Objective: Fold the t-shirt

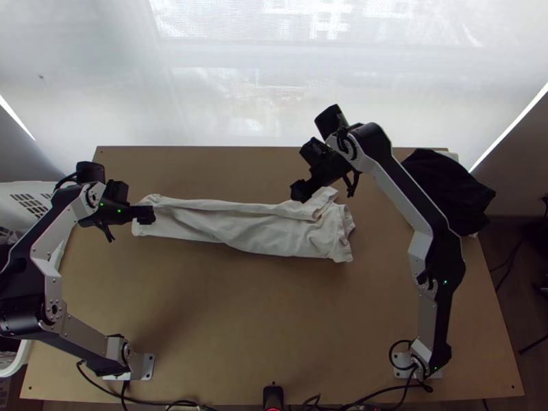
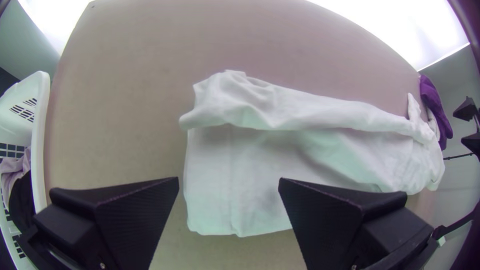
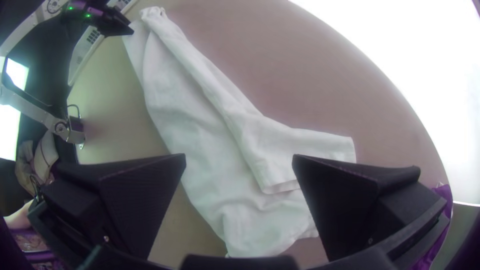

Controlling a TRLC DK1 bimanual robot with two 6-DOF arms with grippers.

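Observation:
My left gripper (image 1: pixel 145 215) is above the left end of the white t-shirt (image 1: pixel 274 229), and my right gripper (image 1: pixel 299 192) is over its upper edge near the right end. The shirt lies as a long strip across the table, its far side turned over in a wrinkled band. In the left wrist view my left gripper (image 2: pixel 228 182) is open above the shirt (image 2: pixel 250 180), holding nothing. Likewise my right gripper (image 3: pixel 239 159) stands open in the right wrist view, with the shirt (image 3: pixel 200 135) below and a sleeve-like flap (image 3: pixel 300 145) folded onto it.
A dark cloth (image 1: pixel 449 192) lies in a heap at the table's far right corner. At the left, a white basket (image 1: pixel 27 195) with cloth in it stands beside the table (image 1: pixel 274 322). Cables run along the near edge.

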